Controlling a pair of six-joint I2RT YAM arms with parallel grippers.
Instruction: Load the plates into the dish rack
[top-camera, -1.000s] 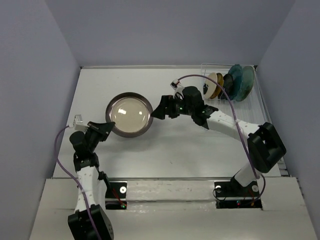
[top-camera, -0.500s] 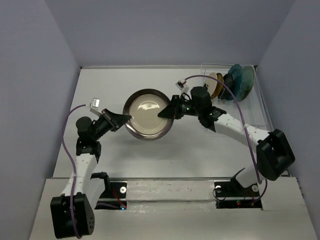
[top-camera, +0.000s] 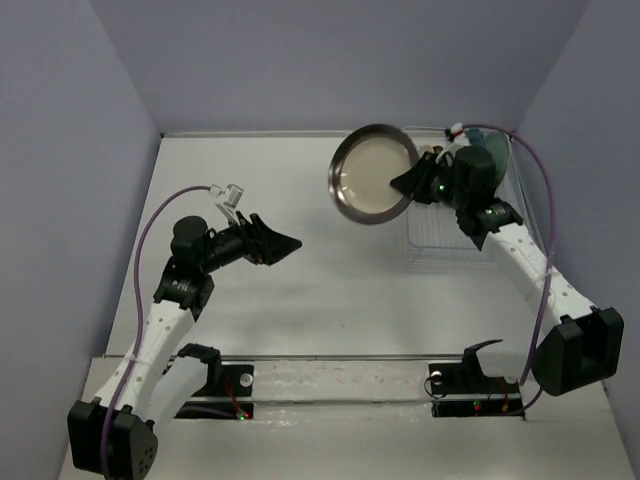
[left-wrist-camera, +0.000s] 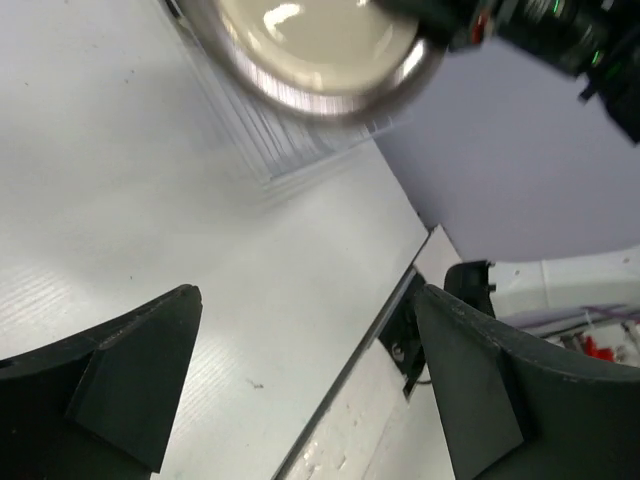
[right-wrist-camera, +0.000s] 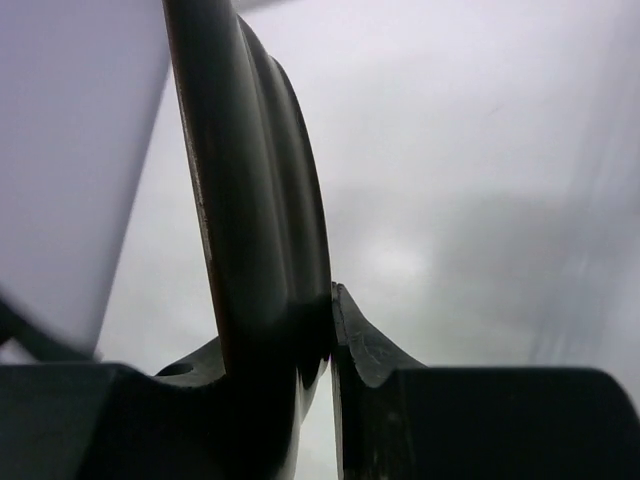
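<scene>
Right arm: right fingers (top-camera: 408, 180) are clamped on the rim of the grey-rimmed beige plate (top-camera: 373, 187). From the right wrist view the plate (right-wrist-camera: 250, 200) runs edge-on between the 2 fingers (right-wrist-camera: 370, 360), 1 on each face, rim pinched tight.

The plate is lifted off the bench (top-camera: 300, 290) and tilted, its beige face toward the top camera. It hangs over the back of the bench, just right of the middle, just at the left end of the clear dish rack (top-camera: 440, 245). I cannot tell whether it touches the rack.

In the rack I make out 1 teal plate (top-camera: 497, 158) standing upright at the far end. The rest is mostly hidden behind the right arm.

Left arm: left fingers (top-camera: 283, 243) are spread wide with nothing between them, above mid-bench, well apart from the plate. From the left wrist view both fingers (left-wrist-camera: 130, 385) frame bare bench (left-wrist-camera: 150, 200), with the plate (left-wrist-camera: 320, 40) and a blurred rack (left-wrist-camera: 300, 140) beyond.
</scene>
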